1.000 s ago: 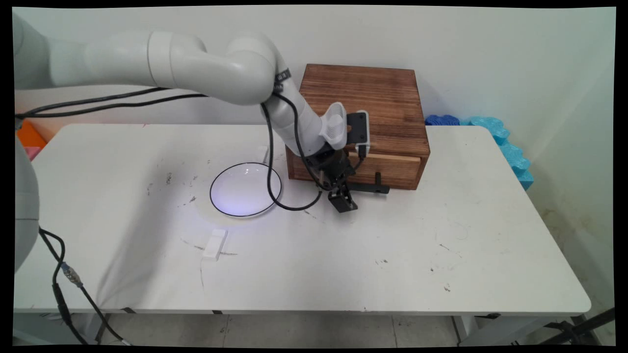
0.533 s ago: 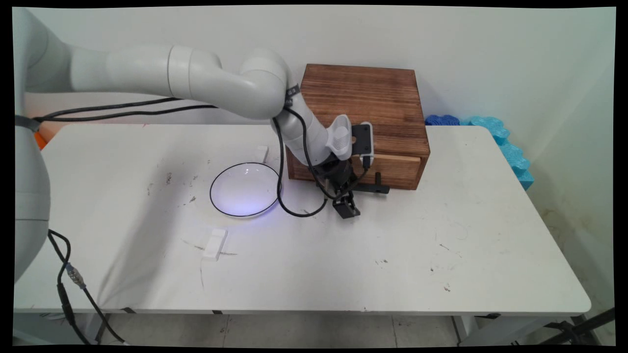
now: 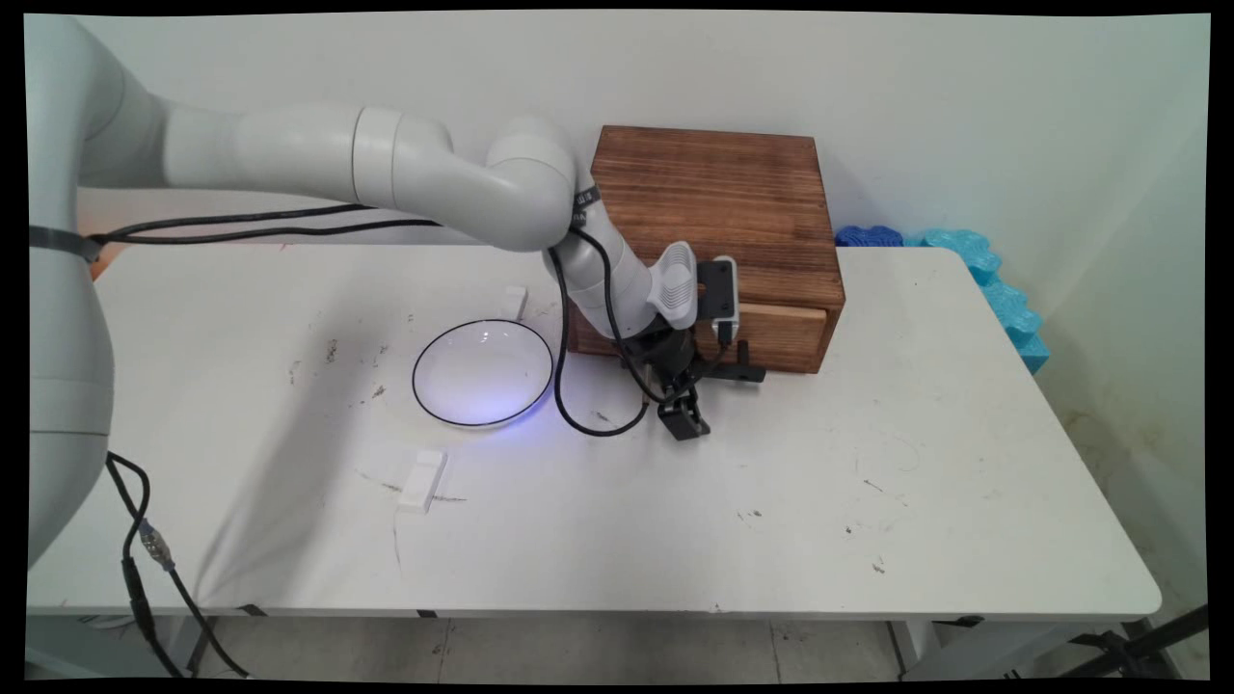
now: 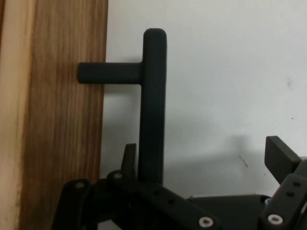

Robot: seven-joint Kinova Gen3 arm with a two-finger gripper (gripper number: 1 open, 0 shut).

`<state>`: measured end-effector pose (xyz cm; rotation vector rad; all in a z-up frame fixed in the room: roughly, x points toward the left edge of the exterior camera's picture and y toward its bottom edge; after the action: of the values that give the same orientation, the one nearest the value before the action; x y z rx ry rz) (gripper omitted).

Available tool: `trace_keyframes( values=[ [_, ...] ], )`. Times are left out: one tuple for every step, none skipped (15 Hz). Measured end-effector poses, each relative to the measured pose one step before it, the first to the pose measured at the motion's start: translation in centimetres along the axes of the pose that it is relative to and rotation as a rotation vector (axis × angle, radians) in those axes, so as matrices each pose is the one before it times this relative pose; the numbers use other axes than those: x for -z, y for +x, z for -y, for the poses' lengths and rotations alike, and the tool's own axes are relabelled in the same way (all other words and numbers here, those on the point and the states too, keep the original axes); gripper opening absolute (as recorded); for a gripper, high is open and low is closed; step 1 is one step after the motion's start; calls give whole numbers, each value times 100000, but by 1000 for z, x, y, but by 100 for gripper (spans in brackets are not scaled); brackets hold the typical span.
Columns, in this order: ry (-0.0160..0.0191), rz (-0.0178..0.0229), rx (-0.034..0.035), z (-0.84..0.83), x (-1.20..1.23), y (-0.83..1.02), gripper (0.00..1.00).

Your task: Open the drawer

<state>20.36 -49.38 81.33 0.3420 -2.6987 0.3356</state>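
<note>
Where pincer (image 4: 199,165) spreads wide, drawer handle (image 4: 152,105) partly hidden

Matt black handle (image 4: 152,105) on grainy brown wooden drawer box (image 3: 733,207), glossy bowl (image 3: 482,373).

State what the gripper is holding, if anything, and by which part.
Nothing is held. The black two-finger gripper is open, its fingers straddling the black bar handle of the brown wooden drawer box, not clamped.

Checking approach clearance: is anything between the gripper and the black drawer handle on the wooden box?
Nothing visible is in the way. In the hand view the black drawer handle stands inside the open gripper, close beside one of the fingers, with the wooden drawer front on one side and bare white table on the other. The hanging black cable loops off to the bowl's side.
</note>
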Motion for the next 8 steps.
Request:
trace_keyframes(
  values=[
    [-212, 270, 11, -64, -113, 0, 100],
    [-255, 306, -7, -73, -68, 4, 100],
    [-350, 425, -69, -99, -48, 21, 100],
    [-423, 451, 6, -126, -10, 38, 100],
    [-361, 299, 6, -127, 33, 60, 100],
    [-474, 274, 3, -175, 68, 90, 100],
    [-489, 318, 87, -212, 105, 94, 100],
    [-442, 286, 149, -197, 102, 70, 100]
  ],
)
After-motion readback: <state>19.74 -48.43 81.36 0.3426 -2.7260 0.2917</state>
